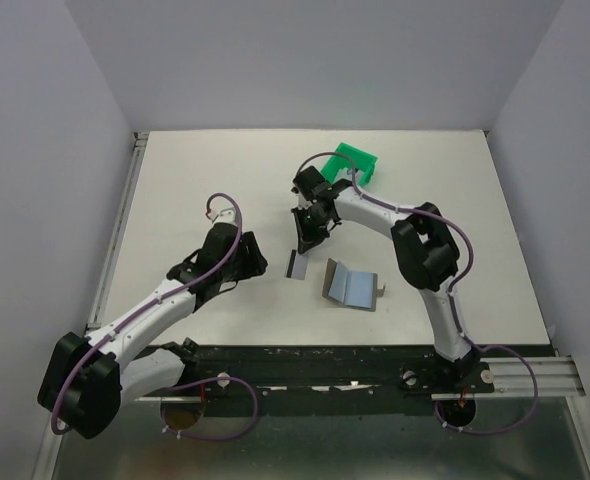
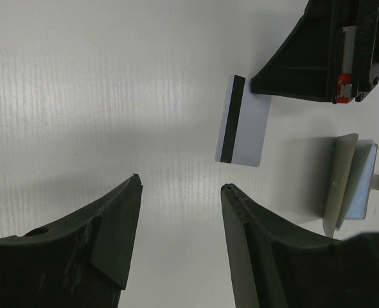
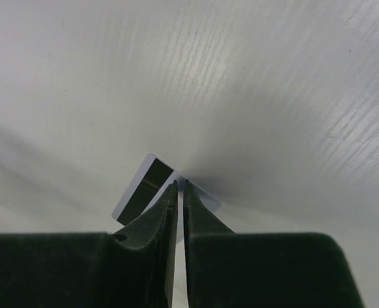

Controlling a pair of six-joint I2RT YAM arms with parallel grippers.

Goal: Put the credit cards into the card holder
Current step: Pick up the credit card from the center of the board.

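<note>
Whitish credit card [image 1: 299,265], dark stripe along one long edge, flat on bench [image 1: 195,190], beside card holder [image 1: 353,287]. Card holder grey-brown, open, blue-grey inside, contents unclear. Right jaws almost together, tips at card's far edge, grip unclear. Left jaws apart, empty, near card.

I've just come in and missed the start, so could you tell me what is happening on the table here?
The right gripper, jaws nearly closed, has its tips down on the edge of a credit card lying flat on the table; whether it pinches the card is unclear. The left gripper hovers open beside it, holding nothing. The card holder lies unfolded nearby, and the card is not yet in it.
</note>
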